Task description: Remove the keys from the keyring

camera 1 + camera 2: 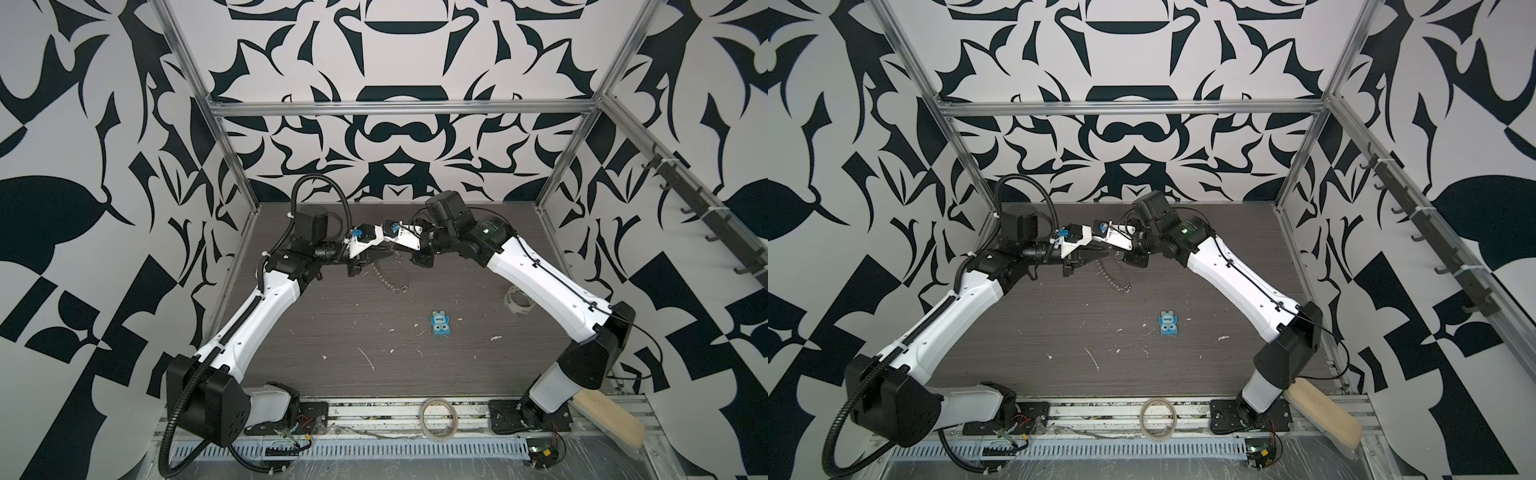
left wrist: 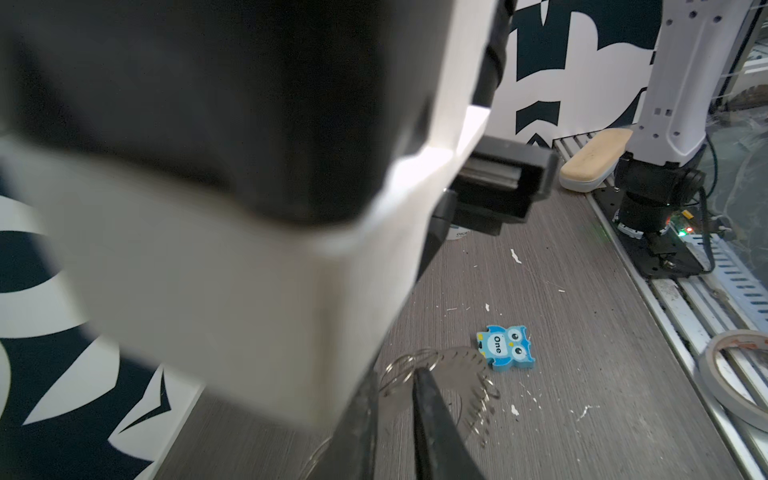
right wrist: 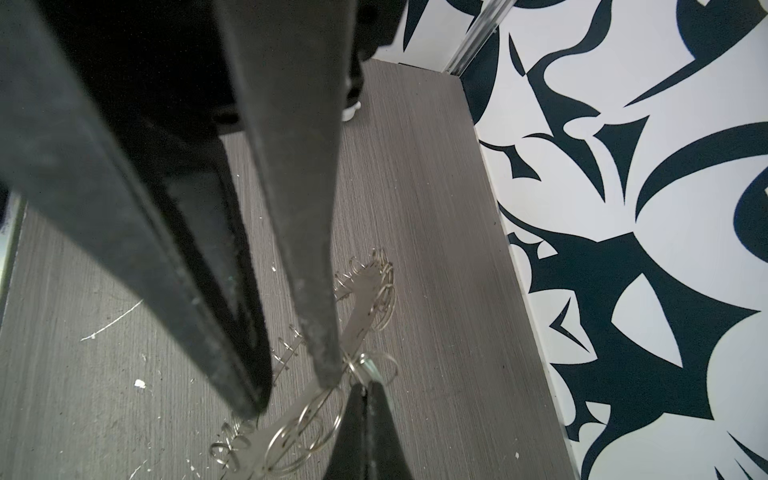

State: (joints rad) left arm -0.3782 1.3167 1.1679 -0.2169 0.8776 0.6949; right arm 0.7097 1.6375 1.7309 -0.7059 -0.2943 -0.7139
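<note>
Logged owl tag [image 1: 441, 324] and tape roll [image 1: 518, 301] on table [image 1: 332, 332], apart from keyring [image 3: 363, 309]. Found right gripper [image 3: 287, 395] clamped on its disc, left gripper [image 3: 366, 388] part open, not yet holding it. Lost half the left wrist view behind right gripper.

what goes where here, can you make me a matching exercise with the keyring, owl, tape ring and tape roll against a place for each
Things
1 keyring
2 owl
3 tape ring
4 tape roll

Places
a on the front rail
b gripped by the right gripper
c flat in the middle of the table
d on the table beside the right arm

Pairs: 1-b, 2-c, 3-a, 4-d
</note>
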